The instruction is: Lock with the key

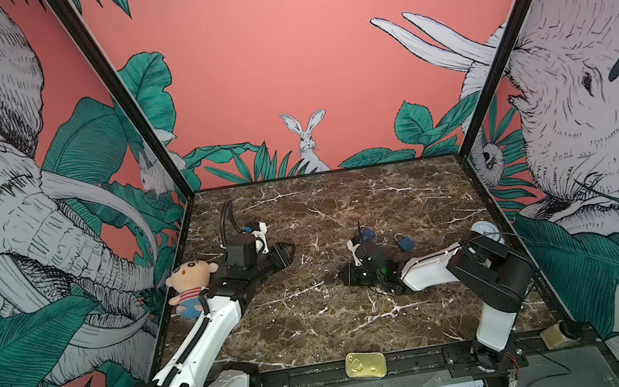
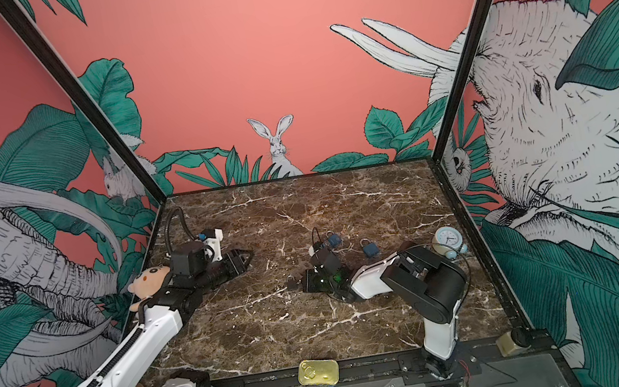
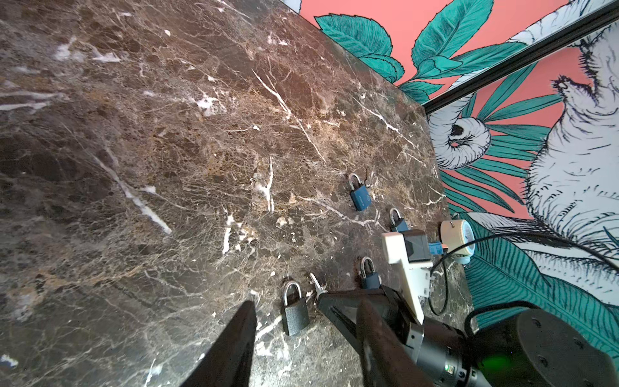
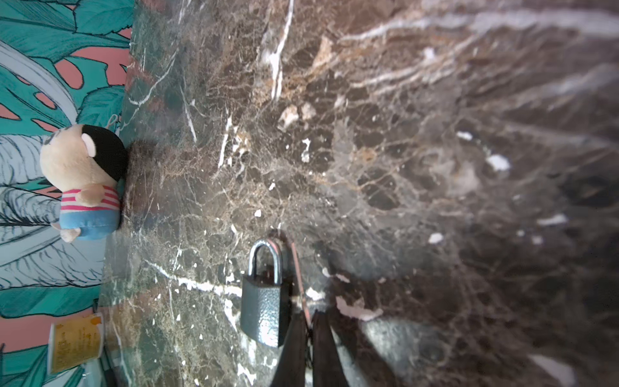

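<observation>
top views: right hand (image 1: 342, 276) is low over the desk (image 1: 320, 327) mid-scene, just beside the grey padlock (image 1: 329, 278). left hand (image 1: 290, 253) is well apart, about half open, holding nothing.

left wrist: key (image 3: 315, 283) pokes out of the right hand's pinched tips, next to the padlock but not in it.

right wrist: hand clamped tight on the key, padlock lying flat alongside.

so i'd say the key's grabbed, inserting and turning are left to do.

In the right wrist view the key (image 4: 299, 274) is only a thin blurred edge. In the left wrist view the right arm (image 3: 407, 268) half hides a blue padlock (image 3: 399, 226).
</observation>
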`<state>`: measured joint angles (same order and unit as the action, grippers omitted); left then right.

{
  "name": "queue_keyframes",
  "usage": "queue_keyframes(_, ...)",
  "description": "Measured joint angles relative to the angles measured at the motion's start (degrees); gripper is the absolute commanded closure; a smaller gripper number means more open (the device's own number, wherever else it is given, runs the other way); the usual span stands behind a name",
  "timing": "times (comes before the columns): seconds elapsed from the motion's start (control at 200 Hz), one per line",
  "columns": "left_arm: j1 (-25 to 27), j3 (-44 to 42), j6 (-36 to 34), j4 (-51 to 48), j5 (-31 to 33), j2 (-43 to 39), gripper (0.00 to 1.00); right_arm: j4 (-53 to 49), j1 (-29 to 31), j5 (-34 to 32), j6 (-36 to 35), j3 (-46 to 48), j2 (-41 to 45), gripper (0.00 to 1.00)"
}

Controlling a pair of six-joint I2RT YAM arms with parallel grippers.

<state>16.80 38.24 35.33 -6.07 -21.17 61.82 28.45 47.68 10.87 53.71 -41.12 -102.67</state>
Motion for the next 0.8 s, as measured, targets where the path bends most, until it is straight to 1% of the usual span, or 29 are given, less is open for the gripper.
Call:
queue_keyframes(0.09, -0.02, -0.15, 0.02, -0.02, -0.02, 0.00, 0.49, 1.33, 0.39, 0.04, 0.52, 0.00, -0.61, 0.93)
queue_keyframes(0.29, -0.02, -0.15, 0.00, 0.00, -0.28, 0.00, 0.49, 2.14, 0.81, 0.02, 1.31, 0.02, -1.16, 0.82)
queue_keyframes(0.53, -0.15, -0.17, 0.02, 0.00, -0.42, 0.00, 0.49, 1.36, 1.07, -0.04, 1.33, 0.04, -0.83, 0.78)
queue_keyframes(0.67, -0.15, -0.20, 0.00, -0.02, -0.42, 0.00, 0.49, -1.79, 1.14, -1.01, 0.68, 0.04, 1.84, 0.77)
queue_keyframes(0.8, -0.22, -0.20, -0.63, -0.68, -0.15, -0.42, 0.49, -7.54, 1.62, -2.86, -1.92, -0.33, 7.50, 0.76)
